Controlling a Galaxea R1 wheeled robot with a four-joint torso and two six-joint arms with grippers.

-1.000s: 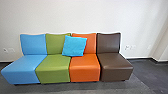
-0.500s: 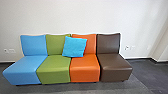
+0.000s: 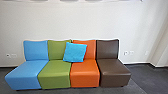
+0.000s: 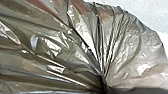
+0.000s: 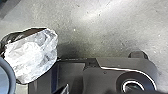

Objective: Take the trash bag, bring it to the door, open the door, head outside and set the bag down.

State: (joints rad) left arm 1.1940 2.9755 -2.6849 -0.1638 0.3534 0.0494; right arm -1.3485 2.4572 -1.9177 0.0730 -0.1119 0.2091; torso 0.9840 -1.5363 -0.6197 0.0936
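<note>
Smoky, creased plastic: the trash bag [image 4: 130, 47] bunches tightly close to the left gripper and, it seems, is beside the robot's dark base [image 5: 147, 68]. How wide the left or right gripper stands, I cannot tell. Beyond them, a turquoise cushion [image 3: 75, 52] leans across a green chair [image 3: 55, 77] and an orange chair [image 3: 85, 77].

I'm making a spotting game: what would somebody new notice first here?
A bright blue cushion leans across the green chair and orange chair, in a colourful row before a pale wall. Then comes the shiny, crinkled trash bag, its folds bunched together, close up in the left wrist view.
</note>
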